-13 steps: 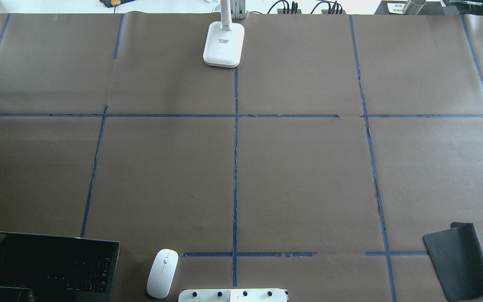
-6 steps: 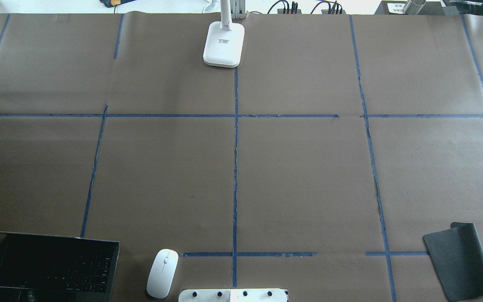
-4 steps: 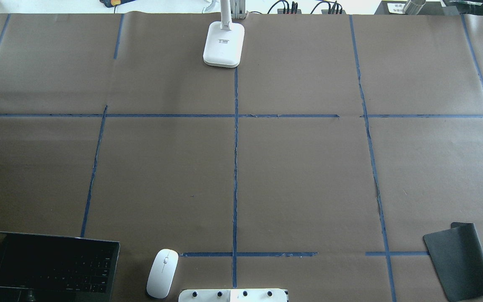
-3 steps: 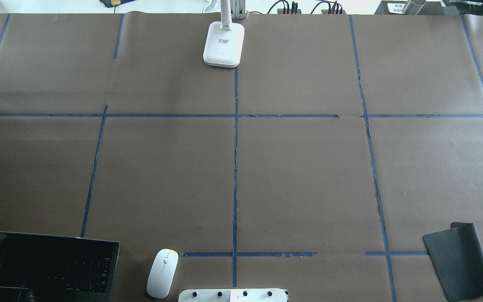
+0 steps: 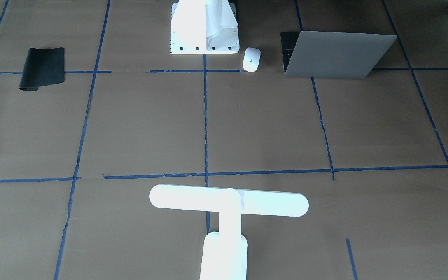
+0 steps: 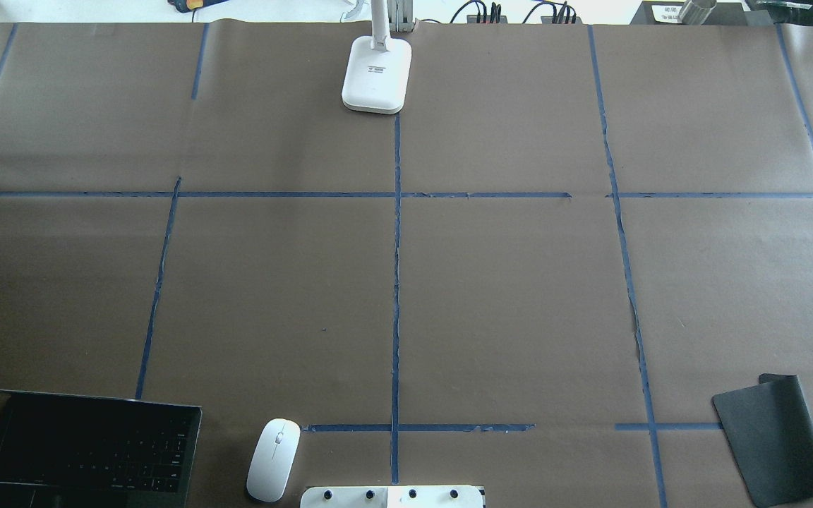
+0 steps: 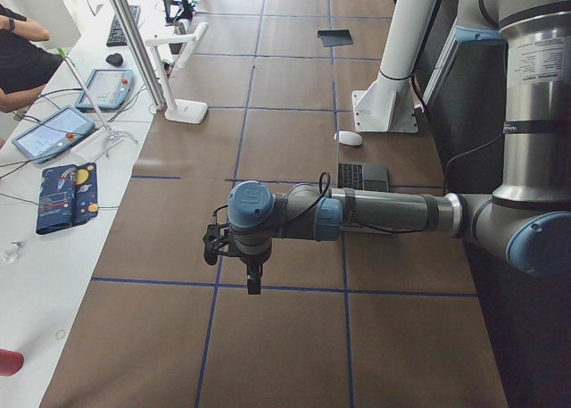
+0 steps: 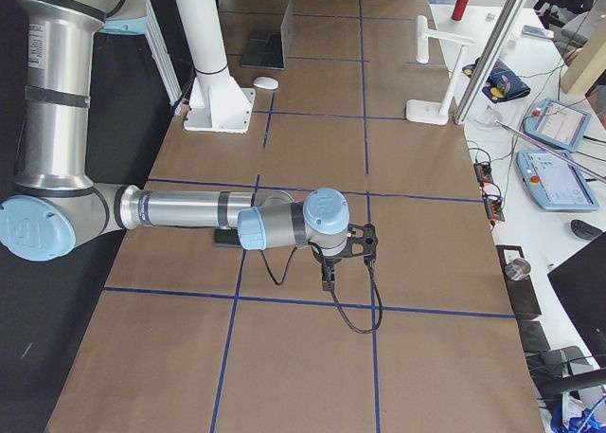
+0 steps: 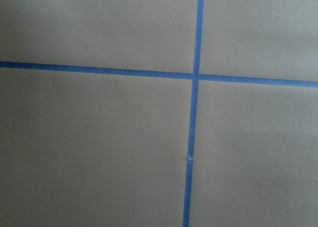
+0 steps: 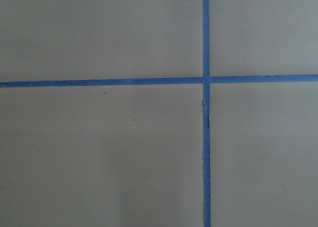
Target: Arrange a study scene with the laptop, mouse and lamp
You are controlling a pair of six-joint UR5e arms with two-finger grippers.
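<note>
Laptop (image 5: 336,54) open, likely heavy, stiff, slick metal; take base edge, not lid. Left hand (image 7: 253,281), right hand (image 8: 328,279): opening cannot tell.

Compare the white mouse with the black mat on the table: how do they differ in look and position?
Colour: the mouse is white, the mat black. Shape: the mouse is a small rounded oval; the mat is a larger flat rectangle with one end curled. Position: the mouse lies near the laptop on the robot's left; the mat lies far to its right. Both rest on the brown paper near the robot's edge.
</note>
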